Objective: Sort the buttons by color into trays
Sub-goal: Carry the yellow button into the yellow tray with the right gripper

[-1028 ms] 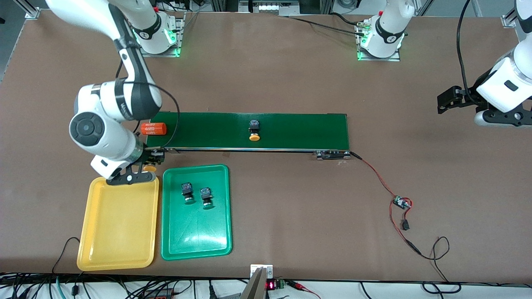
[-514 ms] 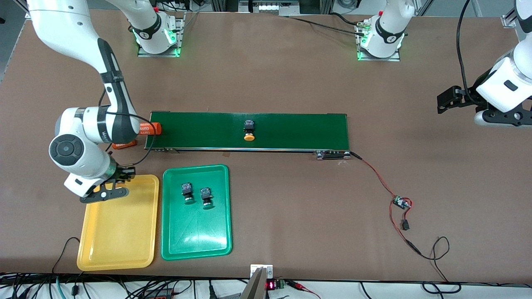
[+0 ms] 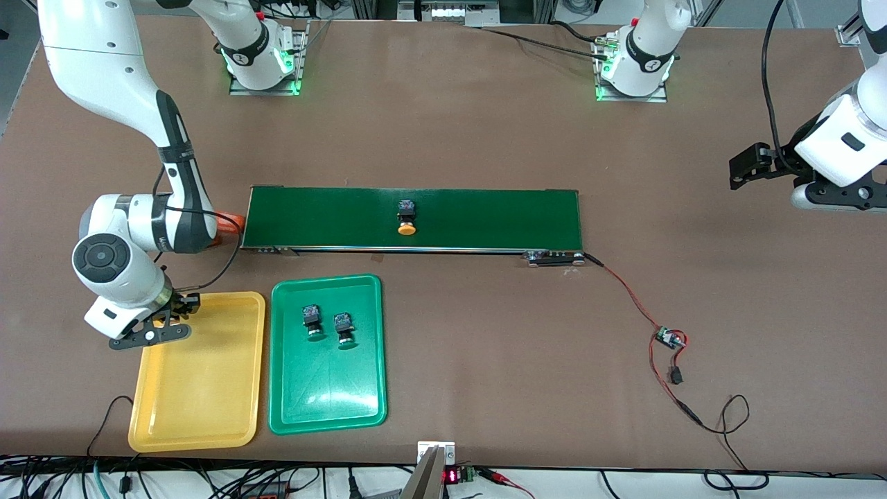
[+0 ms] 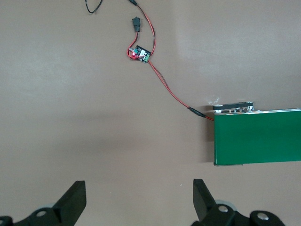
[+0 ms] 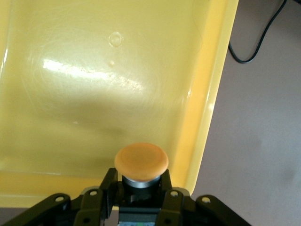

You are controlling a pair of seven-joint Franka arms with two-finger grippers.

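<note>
My right gripper (image 3: 186,305) is shut on a yellow-orange button (image 5: 141,162) and holds it over the yellow tray's (image 3: 197,416) corner nearest the conveyor and the right arm's end. The right wrist view shows the button's cap over the tray floor (image 5: 94,94) close to its rim. A second yellow-orange button (image 3: 406,220) lies on the dark-green conveyor belt (image 3: 485,218). Two green buttons (image 3: 312,321) (image 3: 344,328) lie side by side in the green tray (image 3: 326,402). My left gripper (image 3: 745,166) waits open and empty over bare table at the left arm's end; its wrist view (image 4: 139,188) shows nothing between its fingers.
An orange cylinder (image 3: 232,223) lies at the belt's end, mostly hidden by my right arm. A small circuit board (image 3: 669,338) with red and black wires runs from the conveyor's motor end and shows in the left wrist view (image 4: 141,54). Cables hang along the table's near edge.
My right gripper carried its button from the belt's end to over the yellow tray's corner. The button on the belt travelled a little toward the right arm's end. The left arm stayed still.
</note>
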